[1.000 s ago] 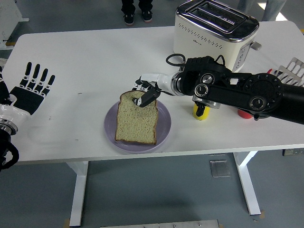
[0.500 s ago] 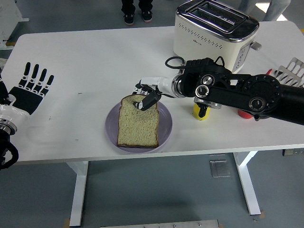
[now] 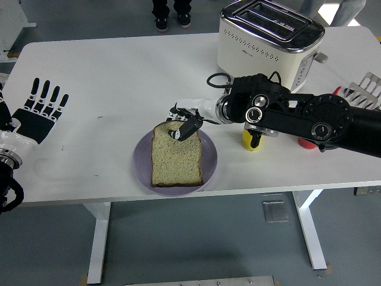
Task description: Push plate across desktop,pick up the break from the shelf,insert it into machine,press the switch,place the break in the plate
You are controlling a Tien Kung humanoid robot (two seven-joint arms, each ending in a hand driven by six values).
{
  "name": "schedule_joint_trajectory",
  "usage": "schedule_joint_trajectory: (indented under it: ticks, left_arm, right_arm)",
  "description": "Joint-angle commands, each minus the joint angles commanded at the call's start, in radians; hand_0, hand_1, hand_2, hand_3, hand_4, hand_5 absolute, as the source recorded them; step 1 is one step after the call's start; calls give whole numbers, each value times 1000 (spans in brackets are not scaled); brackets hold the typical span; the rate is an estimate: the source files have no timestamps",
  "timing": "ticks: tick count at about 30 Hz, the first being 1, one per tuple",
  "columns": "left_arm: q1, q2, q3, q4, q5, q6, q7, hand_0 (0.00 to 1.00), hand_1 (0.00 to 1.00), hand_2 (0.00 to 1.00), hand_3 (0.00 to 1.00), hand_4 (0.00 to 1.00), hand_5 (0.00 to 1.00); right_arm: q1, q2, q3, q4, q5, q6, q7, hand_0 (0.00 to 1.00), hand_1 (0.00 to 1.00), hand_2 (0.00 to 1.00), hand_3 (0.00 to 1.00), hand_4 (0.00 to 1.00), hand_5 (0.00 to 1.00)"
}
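Bread (image 3: 175, 159), one slice, one plate (image 3: 209, 162)

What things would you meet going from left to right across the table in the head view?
Left robot hand → purple plate → slice of bread → yellow object → red object → wire rack. The toaster, farther back, is left out.

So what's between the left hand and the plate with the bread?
Only bare white table lies between the left hand and the plate in the head view.
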Motion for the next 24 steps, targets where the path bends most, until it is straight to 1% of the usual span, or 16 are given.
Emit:
schedule_joint_trajectory:
  ticks: [4, 5, 10, 11, 16, 17, 22, 23, 24]
  left_arm:
    - [0, 0, 0, 2, 0, 0, 0, 801, 744, 698, 693, 815, 998]
    - [0, -1, 0, 3, 1, 0, 0, 801, 744, 697, 692, 816, 998]
    - [0, -1, -6, 9, 5, 0, 0, 801, 744, 697, 692, 816, 998]
    - [1, -1, -7, 10, 6, 0, 0, 801, 744, 698, 692, 817, 998]
    - [3, 1, -26, 16, 20, -1, 0, 801, 744, 698, 692, 817, 998]
    - [4, 2, -29, 17, 22, -1, 0, 802, 745, 698, 692, 818, 998]
    - [7, 4, -46, 22, 35, 0, -1, 802, 745, 698, 692, 818, 998]
    - [8, 4, -49, 22, 36, 0, -1, 802, 744, 698, 691, 818, 998]
    - [8, 4, -51, 23, 38, 0, -1, 802, 744, 698, 691, 818, 998]
  right_arm:
    - [-1, 1, -2, -7, 2, 3, 6, 600, 643, 646, 589, 420, 69]
    - [-1, 1, -2, -9, 1, 5, 7, 640, 681, 687, 642, 448, 83]
    - [-2, 2, -4, -14, -3, 14, 14, 640, 681, 687, 642, 448, 83]
    - [-2, 1, -4, -15, -4, 16, 15, 658, 695, 708, 681, 475, 102]
    - [-1, 0, -4, -15, -13, 25, 21, 658, 695, 708, 681, 475, 102]
    - [-1, 0, -4, -15, -15, 26, 22, 662, 700, 714, 690, 516, 127]
    - [3, -3, 0, -20, -28, 26, 28, 662, 700, 714, 690, 516, 127]
    - [4, -4, 2, -22, -30, 27, 29, 665, 701, 715, 699, 556, 158]
    - [5, -4, 3, -23, -32, 27, 30, 665, 701, 715, 699, 556, 158]
